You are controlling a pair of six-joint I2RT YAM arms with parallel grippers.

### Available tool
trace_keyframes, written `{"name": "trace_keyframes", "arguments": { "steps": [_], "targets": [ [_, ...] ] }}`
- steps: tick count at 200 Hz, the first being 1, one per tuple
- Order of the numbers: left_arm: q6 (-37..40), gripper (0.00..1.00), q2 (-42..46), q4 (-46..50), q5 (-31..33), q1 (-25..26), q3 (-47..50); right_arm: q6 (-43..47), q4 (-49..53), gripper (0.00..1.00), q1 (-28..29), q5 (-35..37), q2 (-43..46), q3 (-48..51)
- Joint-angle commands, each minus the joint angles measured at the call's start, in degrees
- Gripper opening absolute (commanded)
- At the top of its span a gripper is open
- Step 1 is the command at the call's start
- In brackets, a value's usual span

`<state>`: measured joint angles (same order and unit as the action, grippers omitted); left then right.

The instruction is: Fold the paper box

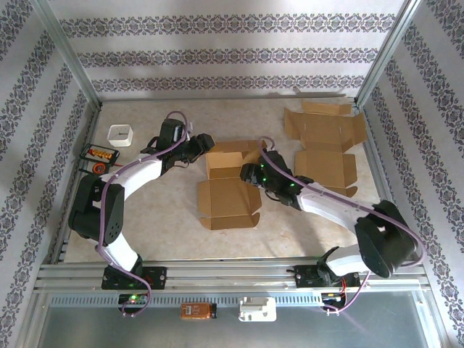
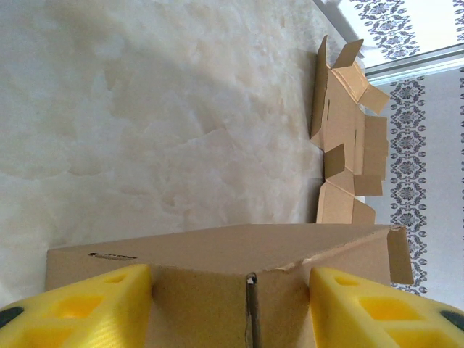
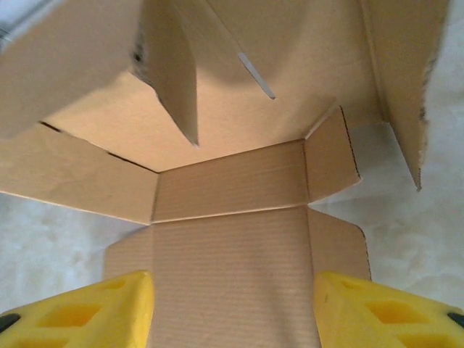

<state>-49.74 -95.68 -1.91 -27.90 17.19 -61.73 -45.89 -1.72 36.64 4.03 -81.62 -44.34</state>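
box half raised, both grippers open at its sides

paper box (image 1: 226, 190) lies on the table (image 1: 167, 232), between the two grippers. its long axis runs away from the arm bases. the far end is stood up into walls (image 1: 223, 161). the near end is a lid panel (image 1: 228, 205) lying flat, with small flaps at its edges.

the coming move probably turns on that split, since the flat panel has to come up and over the raised end. my judgement is that the fold line crosses the box's middle, level with the right gripper.

right gripper (image 1: 251, 174) sits at the box's right edge, where the walls meet the lid panel, and points left into the box. its wrist camera looks into the open interior. the yellow fingers (image 3: 377, 313) stand wide apart over the flat cardboard with nothing pinched between them, so the jaws are open and empty. i cannot tell whether the tips brush the panel.

left gripper (image 1: 201, 147) is at the box's far left corner and points right at the outer wall. its fingers (image 2: 87, 308) are also spread, and the cardboard wall runs wider than the gap. it is open too and grips nothing. it is close to the wall, though contact is unclear.

both arms are about equally near, and the right one seems better placed for the lid.

outward from the box, a spare cardboard blank (image 1: 322, 148) lies flat to its right and further off. a small white tub (image 1: 119, 135) stands to its far left, well apart.
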Motion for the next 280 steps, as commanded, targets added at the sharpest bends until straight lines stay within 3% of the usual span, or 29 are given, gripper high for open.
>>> {"name": "trace_keyframes", "arguments": {
  "steps": [1,38,59,89,117,163,202,241,280],
  "targets": [
    [1.9,0.58,0.3,3.5,1.6,0.3,-0.7,3.1,-4.8,0.6,0.8,8.2,-4.2,-0.7],
    [2.6,0.57,0.1,4.3,1.5,0.4,-1.2,5.3,-6.0,0.62,1.2,16.1,-10.2,-2.9],
    [3.0,0.57,0.1,4.6,1.5,0.3,-1.1,6.1,-7.0,0.7,1.2,17.2,-13.2,-3.9],
    [3.2,0.57,0.0,4.8,1.3,0.4,-1.2,6.8,-11.2,0.75,0.5,14.3,-17.0,-4.2],
    [3.4,0.57,0.0,5.1,1.1,0.3,-1.4,8.4,-18.4,0.68,-0.3,10.5,-19.3,-3.2],
    [3.9,0.57,0.3,5.4,1.3,0.3,-1.3,12.7,-21.8,0.62,0.3,7.9,-19.4,-2.9],
    [3.4,0.56,-0.1,4.6,0.9,0.3,-1.2,10.3,-25.4,0.56,0.5,-1.1,-20.9,-2.0],
    [3.1,0.56,-0.3,4.1,0.7,0.4,-0.9,8.9,-27.9,0.57,0.9,-4.6,-23.0,-1.1],
    [3.2,0.56,-0.1,4.4,1.0,0.4,-0.6,11.7,-24.6,0.63,0.9,-4.0,-17.1,-0.3]
  ]
}}
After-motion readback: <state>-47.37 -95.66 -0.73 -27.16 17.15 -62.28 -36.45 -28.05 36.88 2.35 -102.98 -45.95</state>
